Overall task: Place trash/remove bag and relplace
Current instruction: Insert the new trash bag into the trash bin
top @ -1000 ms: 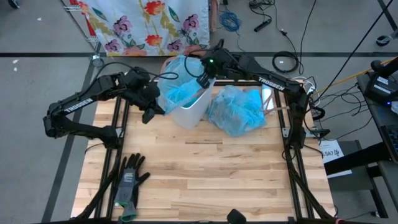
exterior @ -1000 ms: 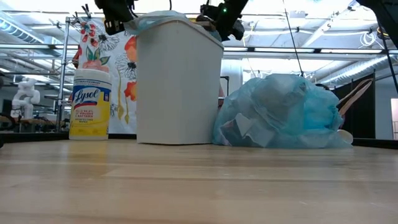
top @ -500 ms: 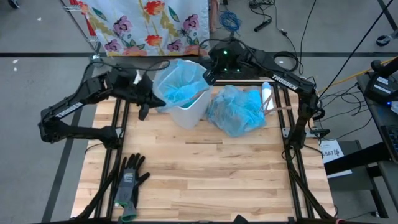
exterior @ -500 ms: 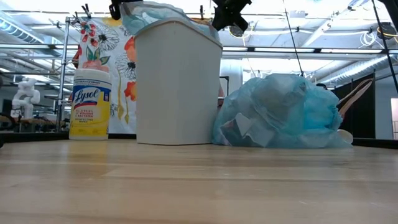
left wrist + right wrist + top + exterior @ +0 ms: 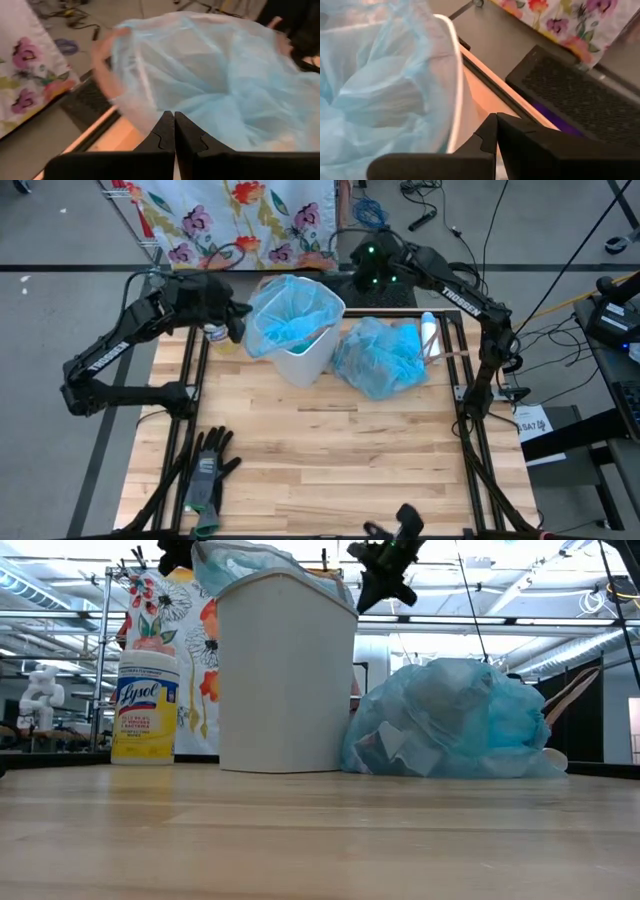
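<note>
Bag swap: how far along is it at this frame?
Done: the full blue bag sits tied off beside the white bin. In hand: a fresh liner fills the bin; left gripper and right gripper flank its rim, fingers shut. Left: seating the liner's edge.

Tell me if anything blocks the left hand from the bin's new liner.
Nothing visible does. The left hand is shut beside the white bin, right at the blue liner billowing over its rim.
</note>
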Motion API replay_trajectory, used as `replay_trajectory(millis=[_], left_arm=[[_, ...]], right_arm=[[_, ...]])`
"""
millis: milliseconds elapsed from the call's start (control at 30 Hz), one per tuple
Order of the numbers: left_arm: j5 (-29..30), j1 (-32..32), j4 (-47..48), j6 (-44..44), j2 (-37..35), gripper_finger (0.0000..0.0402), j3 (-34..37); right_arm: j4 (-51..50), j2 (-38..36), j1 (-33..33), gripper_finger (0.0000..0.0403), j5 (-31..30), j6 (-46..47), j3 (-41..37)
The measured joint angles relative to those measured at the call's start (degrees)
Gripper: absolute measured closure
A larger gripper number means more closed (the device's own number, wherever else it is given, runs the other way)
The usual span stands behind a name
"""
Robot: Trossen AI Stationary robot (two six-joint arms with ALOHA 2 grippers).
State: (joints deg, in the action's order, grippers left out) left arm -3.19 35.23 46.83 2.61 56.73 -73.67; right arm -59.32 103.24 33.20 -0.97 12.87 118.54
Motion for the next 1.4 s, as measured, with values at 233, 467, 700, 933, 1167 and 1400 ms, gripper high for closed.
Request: replay_trajectory(millis=[233, 467, 700, 933, 1167, 1400], left_arm=[[-10.6, 10.4, -3.1, -0.5, 1.3, 0.0401, 1.0], [-25.4, 22.2, -7.9, -1.0, 7.8, 0.0401, 3.8], [-33.9, 26.1, -13.1, 1.4, 16.3, 0.0401, 3.8], [-41.3, 25.7, -13.2, 1.5, 22.5, 0.0401, 3.8], [-44.6, 20.7, -8.6, 1.0, 22.0, 0.0401, 3.8], [-44.6, 14.9, -1.3, -0.1, 18.4, 0.0401, 3.8]], right_arm=[[0.4, 0.0, 8.1, 0.0403, 11.2, -1.5, 0.0], [1.4, 2.3, 12.3, 0.0403, 18.0, -4.9, 0.0], [6.5, 9.5, 14.7, 0.0403, 28.2, -5.2, -0.2], [10.6, 14.2, 14.4, 0.0403, 37.0, -4.8, -0.2], [10.5, 16.7, 13.5, 0.0403, 39.5, -6.7, -0.2], [8.4, 16.6, 11.9, 0.0403, 41.9, -7.9, -0.1]])
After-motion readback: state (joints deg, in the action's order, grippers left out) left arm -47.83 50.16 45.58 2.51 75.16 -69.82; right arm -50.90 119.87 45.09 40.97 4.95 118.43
